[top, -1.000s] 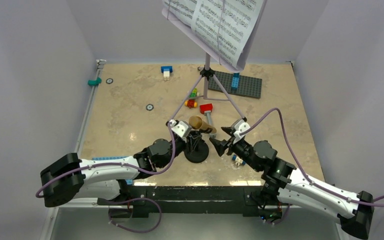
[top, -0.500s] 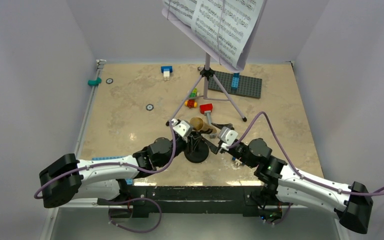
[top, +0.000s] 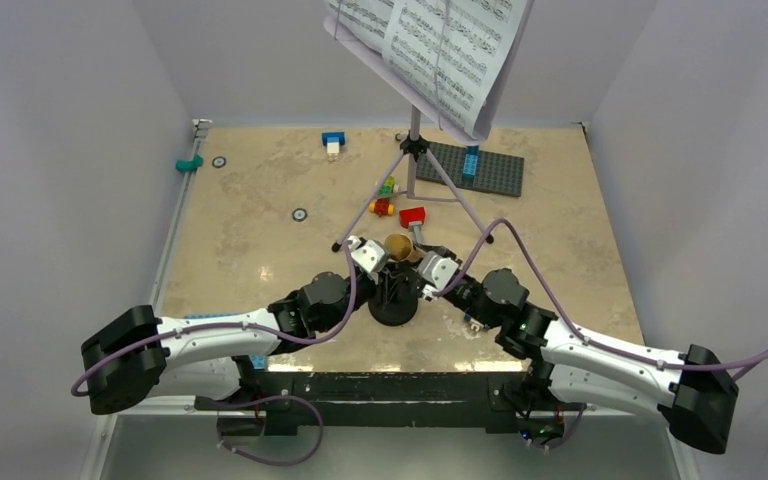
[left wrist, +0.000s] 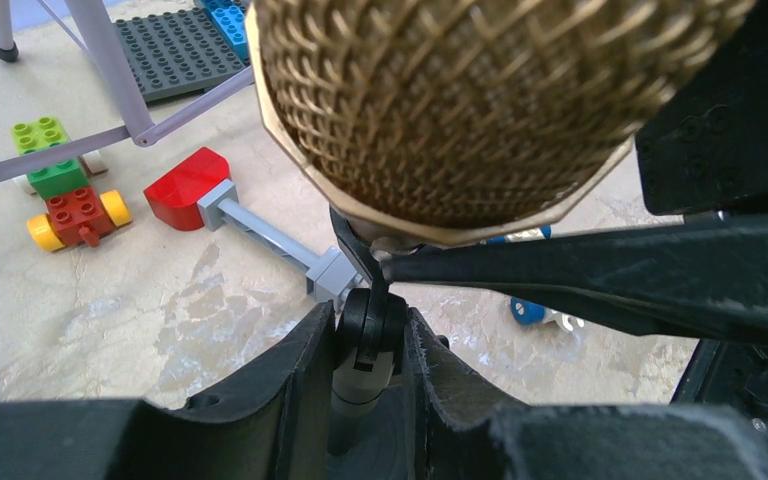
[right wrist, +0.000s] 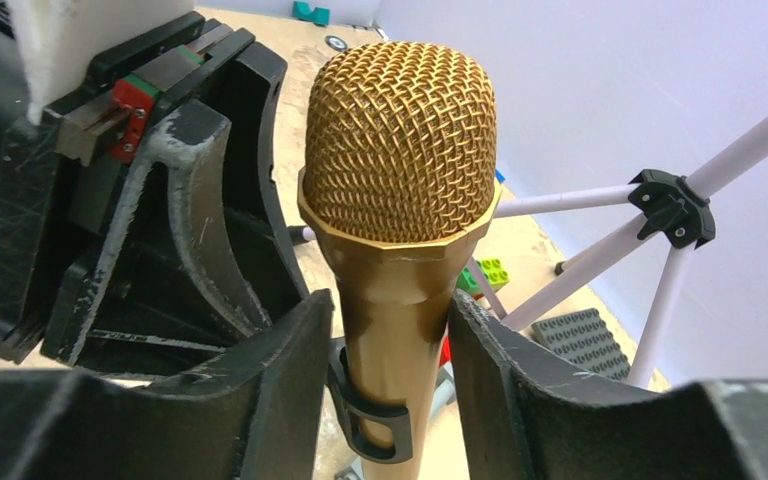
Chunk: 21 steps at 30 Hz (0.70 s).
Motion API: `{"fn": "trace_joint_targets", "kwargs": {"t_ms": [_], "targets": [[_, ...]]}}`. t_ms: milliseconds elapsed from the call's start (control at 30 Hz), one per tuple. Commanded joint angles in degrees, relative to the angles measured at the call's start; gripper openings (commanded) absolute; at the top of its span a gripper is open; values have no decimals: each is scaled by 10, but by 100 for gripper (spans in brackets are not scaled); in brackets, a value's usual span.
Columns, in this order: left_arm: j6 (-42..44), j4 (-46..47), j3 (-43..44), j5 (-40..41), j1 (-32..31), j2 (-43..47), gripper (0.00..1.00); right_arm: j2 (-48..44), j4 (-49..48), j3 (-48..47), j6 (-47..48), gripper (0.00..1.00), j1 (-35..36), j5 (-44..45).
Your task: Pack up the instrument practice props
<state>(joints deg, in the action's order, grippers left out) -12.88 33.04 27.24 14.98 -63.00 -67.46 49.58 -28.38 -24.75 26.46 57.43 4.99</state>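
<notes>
The gold microphone (top: 397, 246) (right wrist: 400, 140) stands in the clip of the small black mic stand (top: 393, 308) at the table's near middle. My left gripper (top: 384, 276) (left wrist: 370, 335) is shut on the stand's black pivot (left wrist: 368, 330), just under the mic head (left wrist: 460, 100). My right gripper (top: 413, 266) (right wrist: 390, 310) comes from the right, its fingers closing on both sides of the gold handle above the clip (right wrist: 370, 420). The lavender tripod music stand (top: 415, 150) (right wrist: 672, 205) rises behind, carrying white sheet music (top: 430, 40).
A red-headed toy hammer (top: 413, 216) (left wrist: 185, 187) lies just beyond the mic. Coloured bricks (top: 385, 195) (left wrist: 60, 190) sit by the tripod legs, a grey baseplate (top: 475, 170) further back right. A blue-white brick (top: 333, 143) and a teal piece (top: 189, 163) lie far left.
My right gripper has swung left from beside the stand onto the microphone, and its jaws have narrowed around the handle. The left gripper has kept its hold and place.
</notes>
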Motion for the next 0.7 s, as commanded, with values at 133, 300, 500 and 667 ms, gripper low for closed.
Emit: {"fn": "trace_joint_targets", "kwargs": {"t_ms": [133, 300, 500, 667], "targets": [[-27, -90, -6, -61, -8, -26, 0, 21, -79, -27, 27, 33, 1, 34], [-28, -86, -6, -66, -10, -32, 0, 32, -77, -37, 13, 42, 1, 35], [-32, -84, -7, -66, -12, -36, 0, 49, -74, -45, 5, 49, 1, 42], [-33, -86, -8, -58, -13, -36, 0, 45, -67, -49, -2, 21, 1, 49]]}}
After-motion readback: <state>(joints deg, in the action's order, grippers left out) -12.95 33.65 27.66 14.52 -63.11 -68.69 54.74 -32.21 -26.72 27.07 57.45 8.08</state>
